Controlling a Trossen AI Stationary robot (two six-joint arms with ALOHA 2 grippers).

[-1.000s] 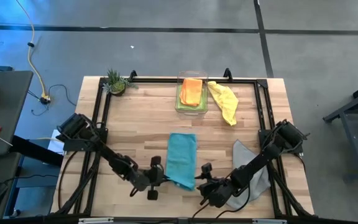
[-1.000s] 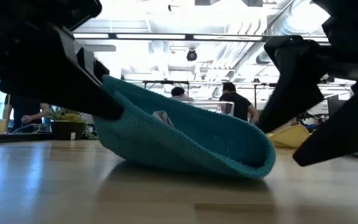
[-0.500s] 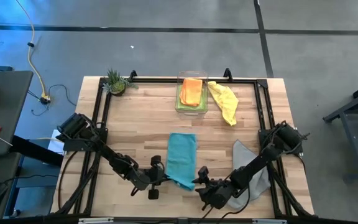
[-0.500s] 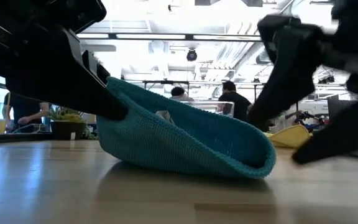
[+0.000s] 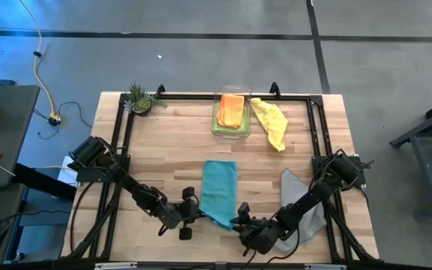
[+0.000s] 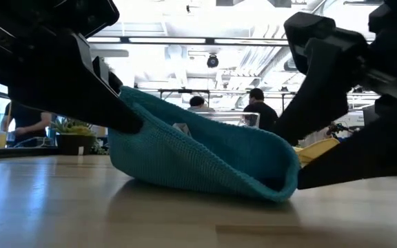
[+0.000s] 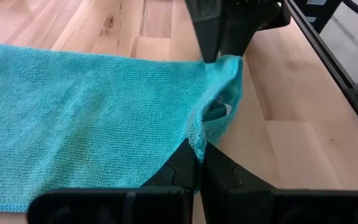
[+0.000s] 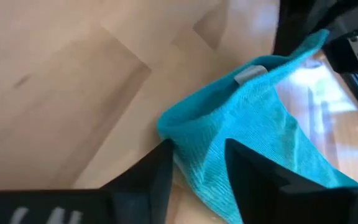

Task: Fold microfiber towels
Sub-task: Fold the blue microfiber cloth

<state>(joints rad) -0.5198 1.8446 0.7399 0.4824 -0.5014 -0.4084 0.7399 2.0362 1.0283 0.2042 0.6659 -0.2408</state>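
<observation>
The teal blue towel lies folded into a long strip in the middle of the wooden bench, its near end lifted off the surface. The left gripper holds the near left corner of that end, its fingers closed tight on the cloth edge, as the left wrist view shows. In the low view the corner rises to the left gripper while the rest of the near edge sags down to the bench.

The right gripper sits at the near right corner of the same towel. In the right wrist view its two fingers stand apart on either side of the bunched corner, with cloth between them, and they are not yet pressed together on it.

The grey towel lies flat at the right side of the bench, partly under the right arm. The yellow towel lies crumpled at the far side, just beside a clear plastic bin that holds the orange towel on top of the lime green towel. A small potted plant stands at the far left corner.
</observation>
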